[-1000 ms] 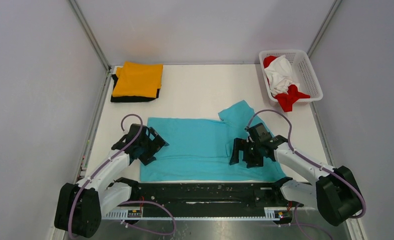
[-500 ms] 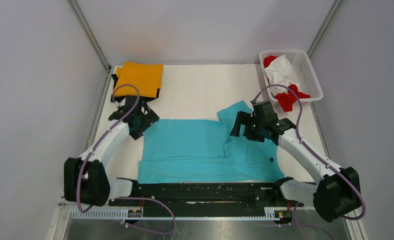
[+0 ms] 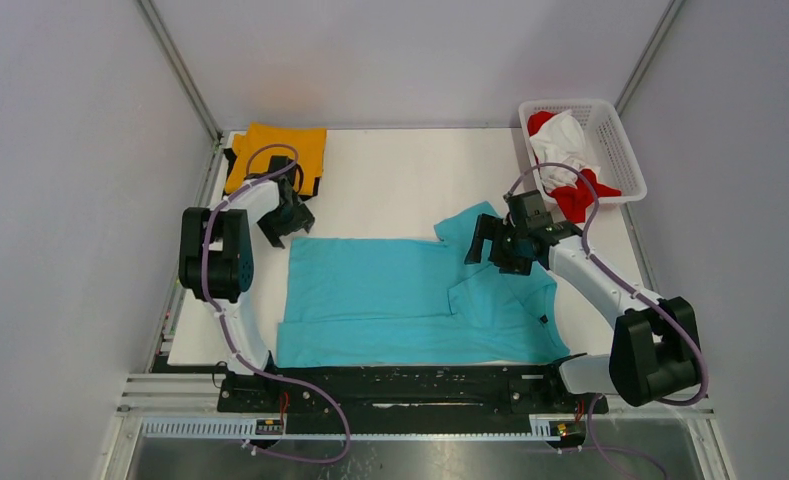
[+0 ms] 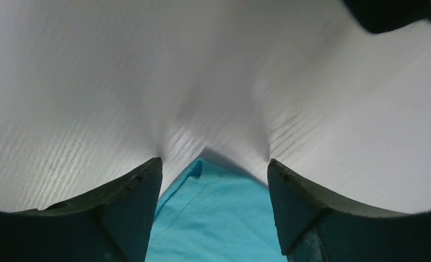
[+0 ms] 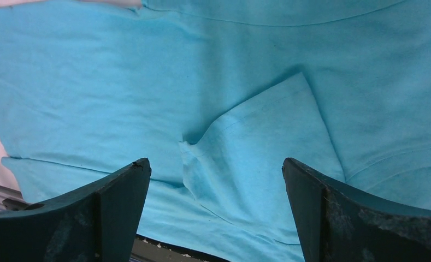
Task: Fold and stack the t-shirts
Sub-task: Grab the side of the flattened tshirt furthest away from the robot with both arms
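Left hand: your left hand point(image 3: 290, 214) stands wide open and holds nothing. Its two dark fingers point(image 4: 128, 207) are spread low over the white bench point(image 3: 400, 175).
Turquoise short-sleeved cloth t-shirt: it point(image 3: 380, 295) lies spread flat on the bench between your two hands. In the left wrist view one corner point(image 4: 216, 218) sits in the gap between the left hand's fingers, with bare bench ahead of the fingertips.
Right hand: your right hand point(image 3: 489, 250) is also spread wide and grips nothing. It hovers over the turquoise t-shirt's other end.
Under the right hand: a folded-over flap point(image 5: 257, 147) of the turquoise cloth lies below the gap between its fingers. You see turquoise cloth on every side of it.
Folded orange cloth t-shirt: it point(image 3: 280, 150) rests just beyond your left hand, on top of a folded black cloth t-shirt point(image 3: 230, 160) whose edge shows from under it.
White plastic lattice basket: it point(image 3: 622, 150) stands beyond your right hand, near it but apart.
Basket contents: a crumpled white cloth t-shirt point(image 3: 562, 140) and a red cloth t-shirt point(image 3: 575, 203) lie inside. The red one spills over the rim nearest that hand.
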Robot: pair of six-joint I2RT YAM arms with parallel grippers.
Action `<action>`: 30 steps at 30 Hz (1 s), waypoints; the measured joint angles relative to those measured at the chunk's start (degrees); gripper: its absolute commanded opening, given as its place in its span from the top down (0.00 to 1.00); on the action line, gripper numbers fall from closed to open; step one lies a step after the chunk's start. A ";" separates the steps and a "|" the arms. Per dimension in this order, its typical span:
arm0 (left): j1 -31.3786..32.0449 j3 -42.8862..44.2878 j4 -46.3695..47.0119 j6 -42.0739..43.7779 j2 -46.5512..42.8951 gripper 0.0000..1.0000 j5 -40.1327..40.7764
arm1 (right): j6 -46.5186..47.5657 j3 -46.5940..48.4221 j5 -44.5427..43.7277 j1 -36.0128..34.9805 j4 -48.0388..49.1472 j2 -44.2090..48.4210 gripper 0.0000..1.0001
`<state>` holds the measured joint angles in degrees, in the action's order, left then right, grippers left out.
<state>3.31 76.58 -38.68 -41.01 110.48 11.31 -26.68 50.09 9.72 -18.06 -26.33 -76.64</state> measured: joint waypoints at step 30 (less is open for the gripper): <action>0.00 -3.72 1.29 1.95 -1.33 1.00 -2.62 | 0.74 42.38 0.26 7.08 -1.49 -39.69 0.01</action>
<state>3.31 72.86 -37.39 -39.07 109.14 8.69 -25.93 92.47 9.98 -10.98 -27.81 -116.33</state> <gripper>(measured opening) 0.017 0.985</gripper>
